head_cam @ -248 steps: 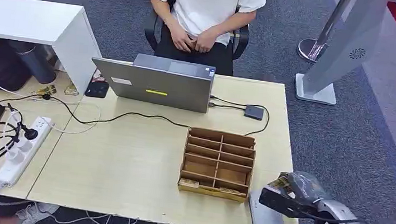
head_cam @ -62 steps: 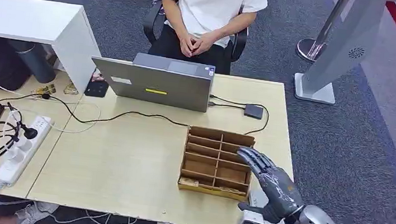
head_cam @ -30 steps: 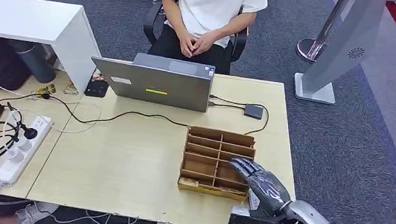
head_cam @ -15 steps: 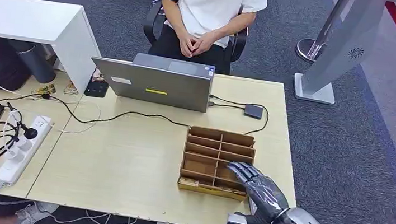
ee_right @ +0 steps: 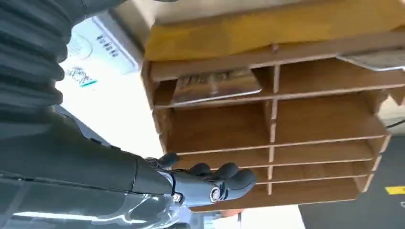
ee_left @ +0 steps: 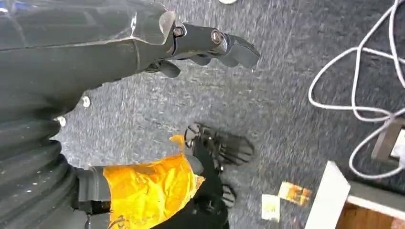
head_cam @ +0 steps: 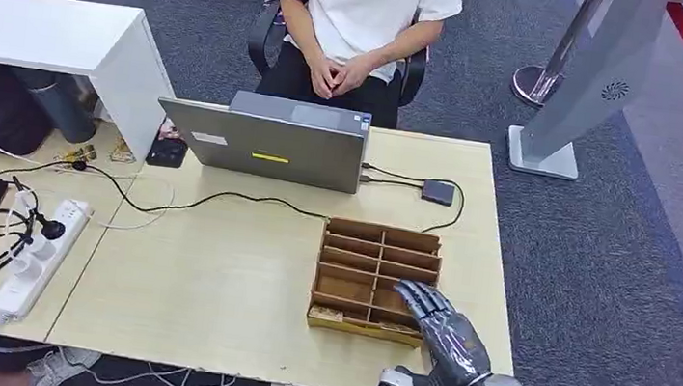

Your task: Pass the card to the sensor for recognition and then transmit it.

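My right hand [head_cam: 445, 339] hovers flat, fingers spread and holding nothing, over the near right corner of the wooden organizer [head_cam: 379, 256] on the desk [head_cam: 212, 275]. Cards [head_cam: 327, 317] lie in the organizer's front row. In the right wrist view the right hand [ee_right: 200, 183] stretches across the organizer [ee_right: 272, 124], where one card [ee_right: 215, 85] lies in an end compartment. Beside the organizer sits the pale sensor pad [ee_right: 98, 47] with a printed label. My left hand [ee_left: 200, 40] hangs over the carpet, holding nothing.
A person [head_cam: 357, 20] sits behind the desk with hands clasped. A grey laptop [head_cam: 270, 146] and a small dark box [head_cam: 438, 192] stand at the far edge. A power strip [head_cam: 39, 256] and cables lie left. A grey stand [head_cam: 572, 93] rises at the right.
My right arm has moved in over the organizer and risen higher. Its fingers now reach over the organizer's near right corner.
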You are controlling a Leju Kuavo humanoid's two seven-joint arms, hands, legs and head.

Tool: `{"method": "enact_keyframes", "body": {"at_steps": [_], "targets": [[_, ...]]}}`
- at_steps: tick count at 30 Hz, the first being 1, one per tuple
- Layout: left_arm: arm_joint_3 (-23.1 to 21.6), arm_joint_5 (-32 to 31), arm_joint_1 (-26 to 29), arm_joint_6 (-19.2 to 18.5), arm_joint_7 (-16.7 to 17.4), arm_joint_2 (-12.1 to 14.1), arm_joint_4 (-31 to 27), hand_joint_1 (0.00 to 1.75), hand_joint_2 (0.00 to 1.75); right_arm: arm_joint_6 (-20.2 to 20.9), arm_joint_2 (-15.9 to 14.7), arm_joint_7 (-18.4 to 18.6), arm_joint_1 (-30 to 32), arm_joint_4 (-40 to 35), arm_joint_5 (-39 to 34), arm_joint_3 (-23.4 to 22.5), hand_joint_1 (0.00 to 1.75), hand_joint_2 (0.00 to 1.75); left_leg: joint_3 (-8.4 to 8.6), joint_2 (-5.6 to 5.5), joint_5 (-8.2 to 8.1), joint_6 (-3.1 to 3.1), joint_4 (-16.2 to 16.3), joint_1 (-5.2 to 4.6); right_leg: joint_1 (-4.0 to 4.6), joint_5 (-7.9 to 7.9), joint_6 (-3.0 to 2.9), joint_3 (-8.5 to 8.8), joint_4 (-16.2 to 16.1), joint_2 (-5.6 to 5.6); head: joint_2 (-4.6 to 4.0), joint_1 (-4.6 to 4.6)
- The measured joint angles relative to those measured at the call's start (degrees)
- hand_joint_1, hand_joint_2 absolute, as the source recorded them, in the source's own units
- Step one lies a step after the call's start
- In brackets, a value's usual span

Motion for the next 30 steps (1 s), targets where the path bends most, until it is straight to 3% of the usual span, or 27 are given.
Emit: {"method": "enact_keyframes", "body": {"at_steps": [30], "targets": [[0.0,-1.0,-0.1,0.7,0.6,-0.5,0.0,0.00,1.75,-2.2,3.1,1.9,2.0,1.3,4.1,-2.6,0.00,1.75,0.04,0.02,0.02,0.00,0.0,0.00,-0.01,0.02,0.00,0.03,0.0,0.03,0.00,-0.02]]}}
